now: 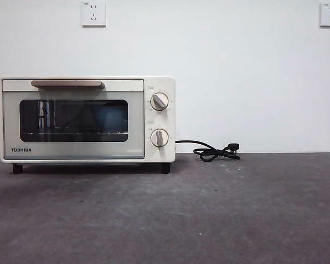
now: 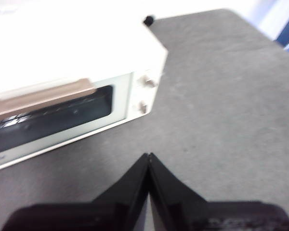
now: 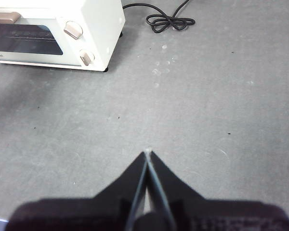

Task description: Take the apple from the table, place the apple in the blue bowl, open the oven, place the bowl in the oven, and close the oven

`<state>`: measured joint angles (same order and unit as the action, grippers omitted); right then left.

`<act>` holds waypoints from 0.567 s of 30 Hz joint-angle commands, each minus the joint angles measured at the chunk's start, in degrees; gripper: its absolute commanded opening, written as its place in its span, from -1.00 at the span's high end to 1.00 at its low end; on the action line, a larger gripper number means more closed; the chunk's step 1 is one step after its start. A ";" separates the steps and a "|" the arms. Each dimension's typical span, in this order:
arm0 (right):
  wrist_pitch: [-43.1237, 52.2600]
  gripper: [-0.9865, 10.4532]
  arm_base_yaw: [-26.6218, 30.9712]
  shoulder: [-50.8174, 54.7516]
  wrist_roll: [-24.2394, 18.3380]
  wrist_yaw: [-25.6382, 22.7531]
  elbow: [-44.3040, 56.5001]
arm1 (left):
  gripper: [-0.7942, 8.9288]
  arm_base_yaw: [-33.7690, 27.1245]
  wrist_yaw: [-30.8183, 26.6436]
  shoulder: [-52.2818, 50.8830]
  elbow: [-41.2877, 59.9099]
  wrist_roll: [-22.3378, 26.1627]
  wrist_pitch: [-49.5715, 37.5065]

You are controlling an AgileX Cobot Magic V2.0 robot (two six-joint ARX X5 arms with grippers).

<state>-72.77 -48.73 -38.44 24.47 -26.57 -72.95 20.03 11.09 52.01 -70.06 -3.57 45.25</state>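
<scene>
Boxy cream oven [image 1: 88, 120] (dark glass door closed) on mottled table [image 1: 209, 214]; both pincers pinched together.

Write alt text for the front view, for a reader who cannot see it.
A cream-white Toshiba oven stands on a dark grey table against a white wall, its dark glass door shut under a tan handle. Two round knobs sit on its right side, and a black cord lies coiled beside it.

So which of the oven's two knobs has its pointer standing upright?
The lower knob on the oven; the upper knob, nearer the top, sits slanted.
</scene>
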 commanded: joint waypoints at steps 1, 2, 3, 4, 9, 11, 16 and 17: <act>0.24 0.83 -0.07 -0.04 0.52 -0.09 0.59 | 0.85 1.22 0.00 -2.01 0.31 0.55 0.24; 0.24 0.83 -0.07 -0.07 0.52 -0.09 0.59 | 0.84 1.38 0.00 -2.51 0.33 0.59 0.07; 0.24 0.83 -0.07 -0.07 0.52 -0.09 0.59 | 0.84 1.40 -0.04 -2.82 0.31 0.59 -0.09; 0.24 0.83 -0.07 -0.07 0.52 -0.09 0.59 | 0.84 1.40 -0.04 -2.99 0.31 0.59 -0.17; 0.24 0.83 -0.07 -0.04 0.52 -0.09 0.59 | 0.84 1.40 -0.24 -2.36 0.31 0.79 0.04; 0.24 0.83 -0.07 -0.07 0.52 -0.09 0.59 | 0.84 1.27 -0.52 -1.88 0.31 1.36 0.46; 0.24 0.83 -0.07 -0.07 0.52 -0.11 0.59 | 0.84 0.63 -8.94 -1.11 0.68 9.57 0.04; 0.24 0.83 -0.07 -0.07 0.52 -0.11 0.59 | 0.85 -0.15 -10.36 -1.11 0.92 11.30 -0.57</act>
<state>-72.79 -48.73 -38.46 24.47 -26.57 -72.95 20.45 2.11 50.98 -69.78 3.20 45.39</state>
